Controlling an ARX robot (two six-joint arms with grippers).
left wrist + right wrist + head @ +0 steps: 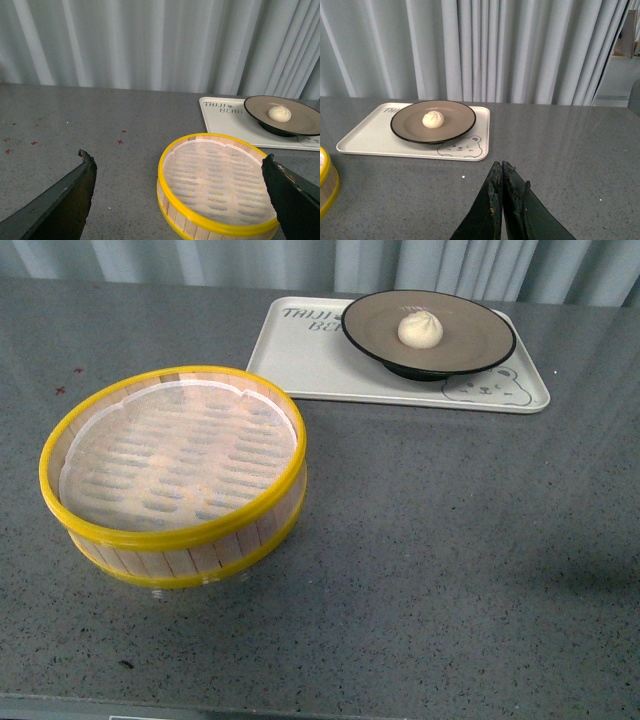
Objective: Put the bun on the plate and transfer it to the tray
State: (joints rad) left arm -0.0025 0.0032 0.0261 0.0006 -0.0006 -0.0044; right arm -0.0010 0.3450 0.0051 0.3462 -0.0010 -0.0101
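The white bun (420, 328) sits in the middle of the brown plate (470, 340), and the plate stands on the cream tray (300, 365) at the far right of the table. All three also show in the right wrist view: bun (433, 119), plate (457, 120), tray (370, 140). They show small in the left wrist view: bun (279, 113), plate (305, 117), tray (220, 120). My left gripper (177, 162) is open and empty, its jaws spread wide either side of the steamer. My right gripper (501, 165) is shut and empty, short of the tray. Neither arm shows in the front view.
A round bamboo steamer (175, 475) with yellow rims and a white liner stands empty at the near left; it also shows in the left wrist view (217, 187). The grey table (450, 540) runs back to pale curtains (485, 50).
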